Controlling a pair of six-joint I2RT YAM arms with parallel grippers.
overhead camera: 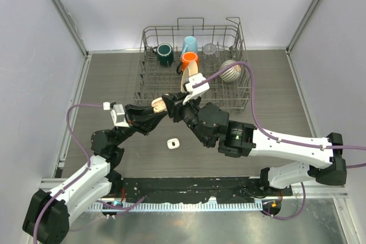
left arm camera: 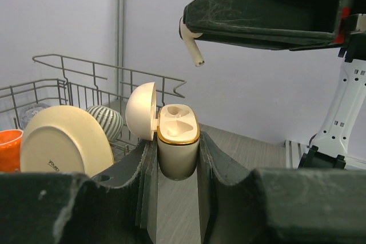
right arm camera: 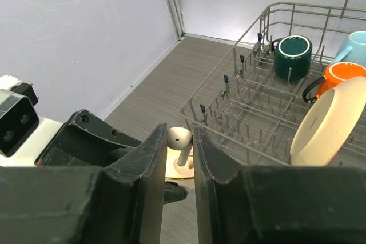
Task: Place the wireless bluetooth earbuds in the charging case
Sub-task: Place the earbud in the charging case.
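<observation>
**Top external**
A: I've got both claws meeting mid-frame, just below the wire rack (overhead camera: 139, 64). L claw (overhead camera: 154, 108) is clamped on the charging case (overhead camera: 159, 104). R claw (overhead camera: 180, 100) is shut on sth tiny. A small white item (overhead camera: 173, 143) lies lower centre.
B: Left wrist?
A: Case is upright, lid flipped open to the left. Glossy cream plastic w/ gold rim, moulded wells showing. Earbud (left arm camera: 191, 43) hangs upper centre, above the case & apart from it, stem pointing down-right.
B: Right wrist?
A: Bud's smooth white head is pinched, stem aimed down at the wells. I reckon a straight drop.
</observation>
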